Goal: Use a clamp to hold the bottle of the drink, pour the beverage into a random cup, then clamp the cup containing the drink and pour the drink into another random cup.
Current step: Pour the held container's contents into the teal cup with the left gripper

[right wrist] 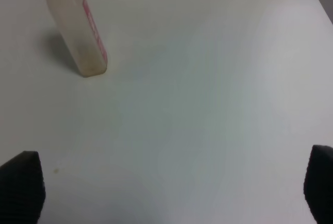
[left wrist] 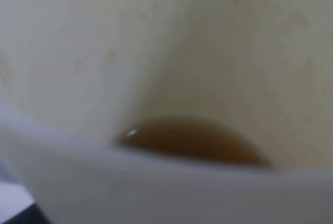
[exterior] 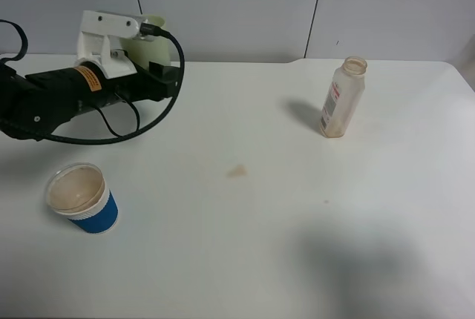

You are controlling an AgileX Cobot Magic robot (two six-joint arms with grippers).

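The bottle (exterior: 343,98) stands upright and uncapped at the back right of the table, apart from both arms, and looks nearly empty. It also shows in the right wrist view as bottle (right wrist: 78,31). My left gripper (exterior: 157,63) is shut on the pale yellow-green cup (exterior: 146,50) at the back left. The left wrist view looks straight into that cup (left wrist: 208,52), where brown beverage (left wrist: 192,140) pools low against the wall. My right gripper (right wrist: 171,193) is open over bare table, with only its two black fingertips (right wrist: 21,185) showing. The other random cup is out of view.
A squat white cup with a blue sleeve (exterior: 83,200) stands at the front left, its inside brownish. A small brown stain (exterior: 237,171) marks the white table (exterior: 260,260) near the middle. The left arm's black cable (exterior: 148,122) loops over the tabletop.
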